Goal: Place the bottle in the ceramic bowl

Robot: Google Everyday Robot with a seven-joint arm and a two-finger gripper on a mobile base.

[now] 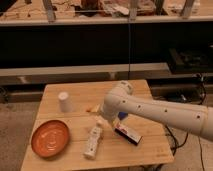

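approach step in hand: gripper (102,120) spread wide, empty, just above the cap end of the bottle (92,143), which lies flat beside the ceramic bowl (50,138). next move calls for descent, then a firm close.

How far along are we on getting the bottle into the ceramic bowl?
Done: nothing yet. The ceramic bowl sits empty on the table. In hand: the gripper, open, hangs over the cap end of the bottle, which lies on the table beside the bowl and is not lifted. Left: grasp the bottle, lift it, carry it over and release it in the bowl.
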